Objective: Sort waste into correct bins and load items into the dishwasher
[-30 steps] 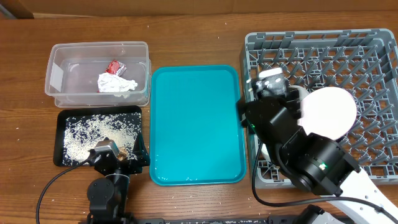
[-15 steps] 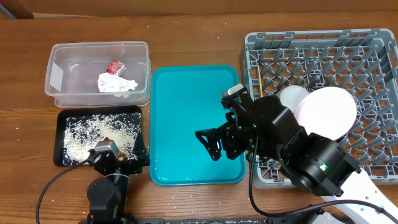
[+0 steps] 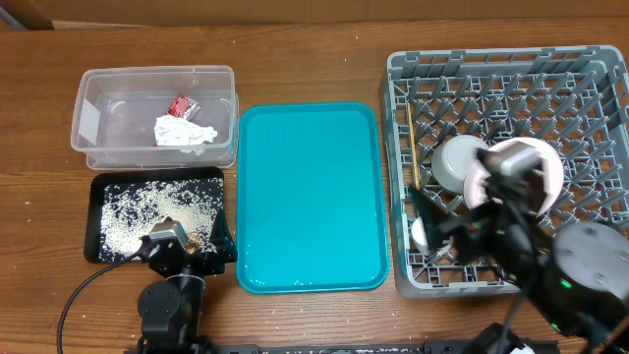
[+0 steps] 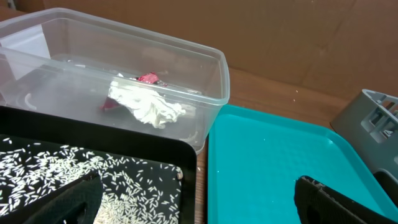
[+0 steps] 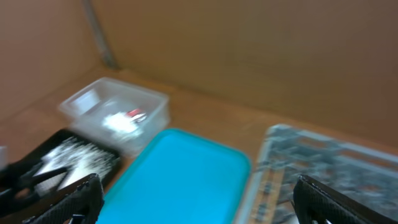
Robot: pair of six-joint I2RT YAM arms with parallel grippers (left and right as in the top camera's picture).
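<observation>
A wooden table (image 3: pixel 314 59) is carrying everything. In the tub (image 3: pixel 93 84) at upper left, the wrapper (image 3: pixel 179 103) and tissue (image 3: pixel 182 132) are lying together, and rice (image 3: pixel 138 211) is covering the black tray (image 3: pixel 98 182) below it. In the rack (image 3: pixel 491 64) on the right, a plate, a bowl (image 3: pixel 454 162), a cup (image 3: pixel 421 234) and chopsticks (image 3: pixel 413 138) are sitting among the pegs. The teal tray (image 3: pixel 310 197) in the centre is showing nothing on it. The left gripper (image 4: pixel 199 202), at lower left, and the right gripper (image 5: pixel 196 199), over the rack, are both standing spread wide and gripping nothing. Sorting and loading are looking finished.

Robot test bench — wooden table (image 3: pixel 314 59), cardboard backdrop (image 4: pixel 311 43).
</observation>
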